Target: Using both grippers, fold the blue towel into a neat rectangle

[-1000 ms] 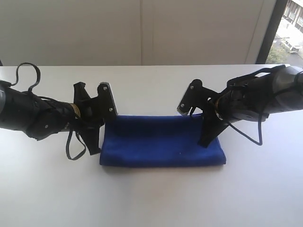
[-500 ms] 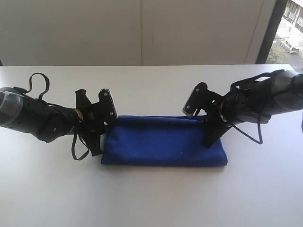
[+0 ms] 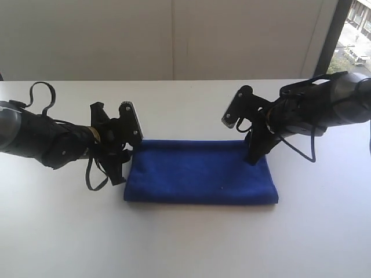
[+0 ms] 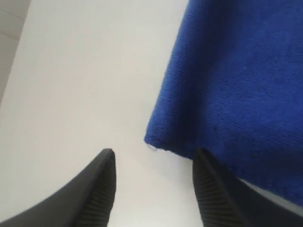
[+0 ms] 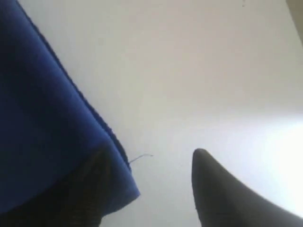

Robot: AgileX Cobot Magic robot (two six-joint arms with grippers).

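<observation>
Jaws stand apart on both sides, gripping nothing. Seen from the exterior view, the left gripper [image 4: 154, 165] hangs at the towel's [image 3: 200, 171] 10 o'clock corner and the right gripper [image 5: 149, 163] at its 2 o'clock corner. The towel lies folded flat, a rectangle mid-table [image 3: 185, 237].

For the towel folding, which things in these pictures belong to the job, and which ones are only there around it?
Belong to the job:
- blue towel, lying folded
- left gripper, jaws apart
- right gripper, jaws apart

Only around it:
- white table, which merely carries the towel
- wall behind
- window at the far side
</observation>
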